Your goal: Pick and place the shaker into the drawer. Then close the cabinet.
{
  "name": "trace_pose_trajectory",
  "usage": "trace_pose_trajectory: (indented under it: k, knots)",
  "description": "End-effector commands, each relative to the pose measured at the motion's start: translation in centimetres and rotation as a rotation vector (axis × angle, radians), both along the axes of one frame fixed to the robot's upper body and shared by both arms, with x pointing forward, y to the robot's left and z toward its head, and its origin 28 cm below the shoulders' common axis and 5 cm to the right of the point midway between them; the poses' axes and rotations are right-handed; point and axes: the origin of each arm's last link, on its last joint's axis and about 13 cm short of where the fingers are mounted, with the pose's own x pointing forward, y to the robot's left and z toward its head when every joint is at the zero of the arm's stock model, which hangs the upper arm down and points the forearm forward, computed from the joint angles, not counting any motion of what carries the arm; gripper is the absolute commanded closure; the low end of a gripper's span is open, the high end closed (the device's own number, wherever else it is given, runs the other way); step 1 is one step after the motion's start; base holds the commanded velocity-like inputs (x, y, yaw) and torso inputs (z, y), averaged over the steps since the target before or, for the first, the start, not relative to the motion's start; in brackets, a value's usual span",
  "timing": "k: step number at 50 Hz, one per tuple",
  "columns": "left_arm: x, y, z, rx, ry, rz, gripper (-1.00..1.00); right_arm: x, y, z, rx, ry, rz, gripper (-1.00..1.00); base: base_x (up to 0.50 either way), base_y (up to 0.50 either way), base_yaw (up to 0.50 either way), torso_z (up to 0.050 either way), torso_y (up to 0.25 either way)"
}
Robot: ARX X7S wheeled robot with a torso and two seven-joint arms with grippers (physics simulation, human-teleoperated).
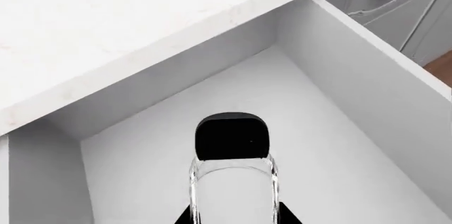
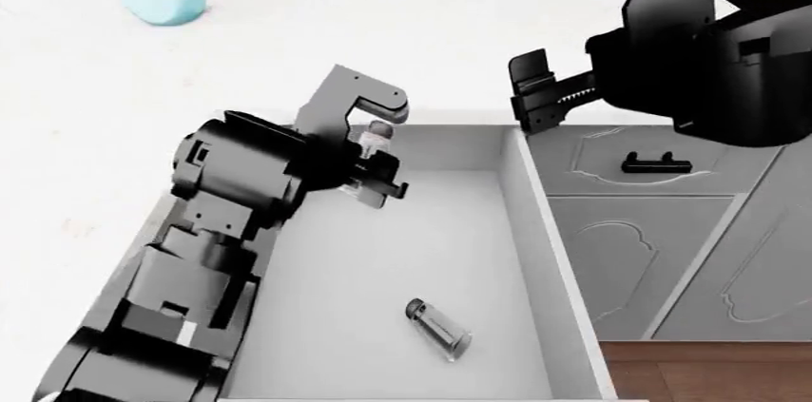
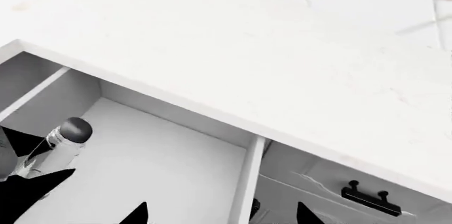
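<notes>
1. Left end effector (image 2: 371, 162) of mine is clamped on the shaker (image 2: 375, 136), holding it over the back of the open drawer (image 2: 533, 231), clear of the floor.
2. My right end effector (image 2: 535, 88) hangs above the counter (image 2: 190, 88) edge by the drawer's far corner; I cannot tell how wide it stands.
3. A second small jar (image 2: 439, 329) lies on its side on the drawer floor.
4. I judge the shaker light, rigid, smooth-walled and likely slippery, so gripping its clear body below the black cap (image 1: 232, 136) suits best.
5. My fingertips are cropped in the wrist view, and the drawer's front panel is out of frame.
</notes>
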Motion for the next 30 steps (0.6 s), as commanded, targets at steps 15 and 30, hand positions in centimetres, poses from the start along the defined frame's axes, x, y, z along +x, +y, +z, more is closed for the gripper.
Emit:
trace_pose_trajectory:
  k: [15,30]
  knots:
    - [1.4,-0.4,-6.7,0.08,0.189,0.089,1.0,0.1,-0.9,-1.2,0.016,0.015,-0.027,-1.0,0.0,0.0,0.0,0.0,0.0]
    - [0.2,0.4,-9.4,0.167,0.306,0.075,1.0,0.5,-0.9,-2.1,0.015,0.028,-0.034,-1.0,0.0,0.0,0.0,0.0,0.0]
